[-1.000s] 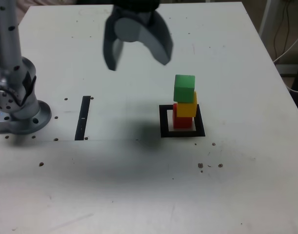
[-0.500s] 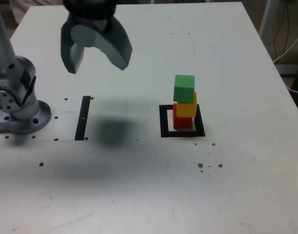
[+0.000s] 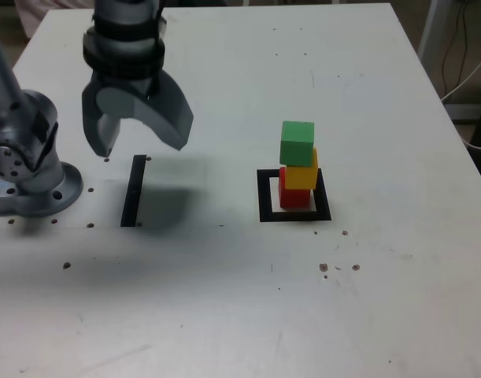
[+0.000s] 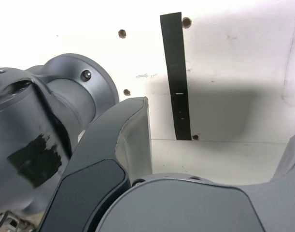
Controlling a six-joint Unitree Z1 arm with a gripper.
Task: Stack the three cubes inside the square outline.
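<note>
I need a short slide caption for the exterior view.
Open gripper above black strip; green cube tops stack.

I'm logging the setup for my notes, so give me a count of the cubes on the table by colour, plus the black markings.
Green cube: 1
Yellow cube: 1
Red cube: 1
Black square outline: 1
Thin black strip: 1
Total: 5
</note>
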